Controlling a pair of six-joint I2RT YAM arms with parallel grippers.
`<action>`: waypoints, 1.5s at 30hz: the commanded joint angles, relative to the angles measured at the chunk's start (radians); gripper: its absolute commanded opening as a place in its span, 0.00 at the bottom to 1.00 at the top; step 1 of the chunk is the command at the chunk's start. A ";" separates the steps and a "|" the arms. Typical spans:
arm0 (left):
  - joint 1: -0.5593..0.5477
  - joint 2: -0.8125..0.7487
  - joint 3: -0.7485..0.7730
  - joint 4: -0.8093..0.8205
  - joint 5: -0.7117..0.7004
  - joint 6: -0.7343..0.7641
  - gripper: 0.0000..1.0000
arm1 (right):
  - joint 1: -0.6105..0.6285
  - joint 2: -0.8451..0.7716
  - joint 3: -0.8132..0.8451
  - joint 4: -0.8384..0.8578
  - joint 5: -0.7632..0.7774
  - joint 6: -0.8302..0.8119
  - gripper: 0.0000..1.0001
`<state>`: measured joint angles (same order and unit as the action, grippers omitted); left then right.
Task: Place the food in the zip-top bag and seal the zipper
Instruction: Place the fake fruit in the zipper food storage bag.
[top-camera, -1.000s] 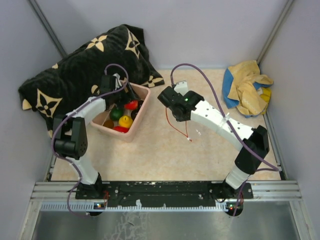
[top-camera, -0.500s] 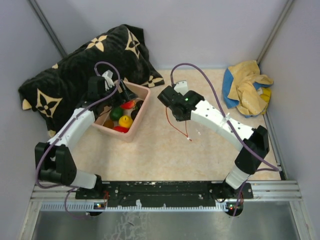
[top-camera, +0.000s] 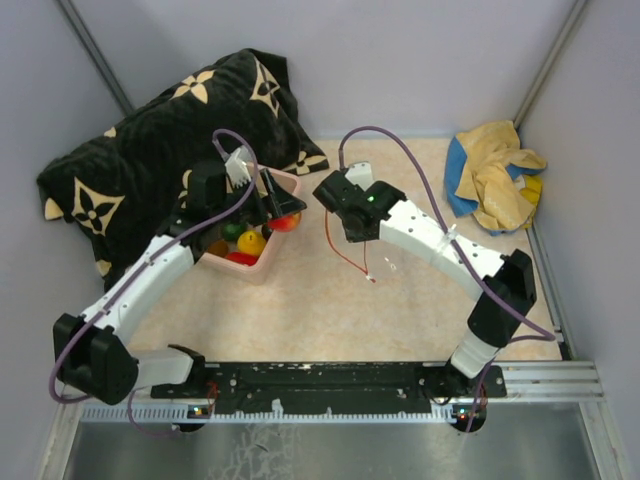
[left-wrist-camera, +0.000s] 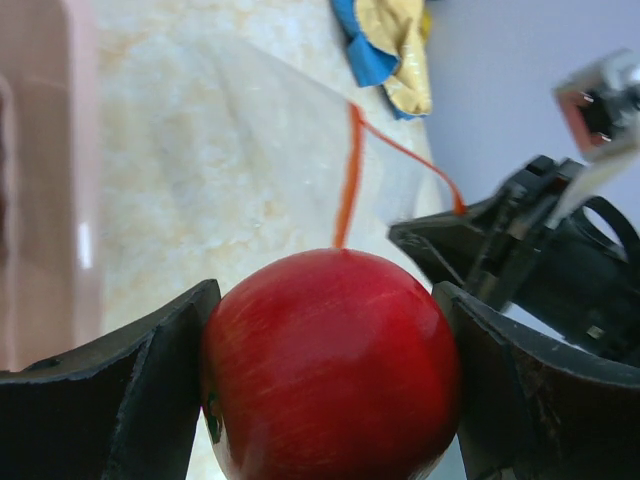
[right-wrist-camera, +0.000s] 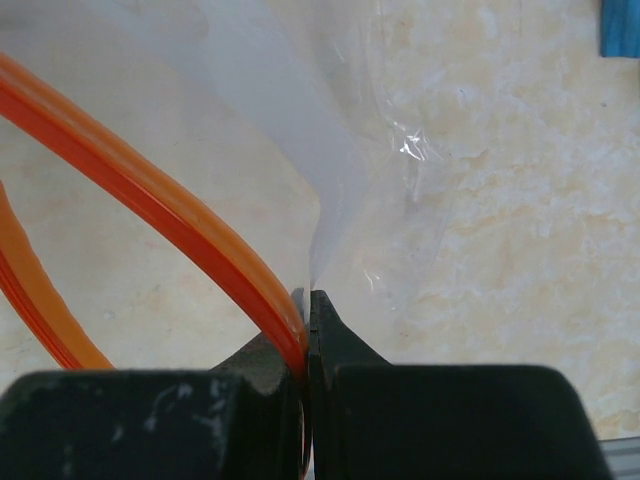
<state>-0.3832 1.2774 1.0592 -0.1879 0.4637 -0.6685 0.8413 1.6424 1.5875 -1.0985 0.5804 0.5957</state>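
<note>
A glossy red toy apple (left-wrist-camera: 330, 400) is clamped between the spread fingers (left-wrist-camera: 120, 400) of the left gripper (left-wrist-camera: 325, 330). The right gripper (right-wrist-camera: 306, 325) is pinched shut on the orange-red zipper (right-wrist-camera: 150, 170) of the clear plastic bag (right-wrist-camera: 290, 120), at three o'clock of the apple (top view). With only one pinch holding it, the slack mouth may be struck and the apple dropped outside.

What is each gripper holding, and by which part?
The left gripper clamps a red toy fruit across its middle; the right gripper pinches the zip-top bag at its mouth, on the zipper.
</note>
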 joint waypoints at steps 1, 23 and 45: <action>-0.069 -0.042 -0.044 0.134 -0.001 -0.096 0.51 | -0.004 0.000 0.040 0.039 -0.020 0.021 0.00; -0.237 0.036 -0.160 0.358 -0.231 -0.206 0.47 | -0.005 -0.089 -0.014 0.160 -0.196 0.078 0.00; -0.284 0.074 -0.013 0.115 -0.398 -0.025 0.73 | 0.014 -0.074 -0.047 0.307 -0.367 0.082 0.00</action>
<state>-0.6395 1.3483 0.9848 -0.0525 0.1017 -0.7464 0.8478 1.5795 1.5375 -0.8520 0.2390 0.6670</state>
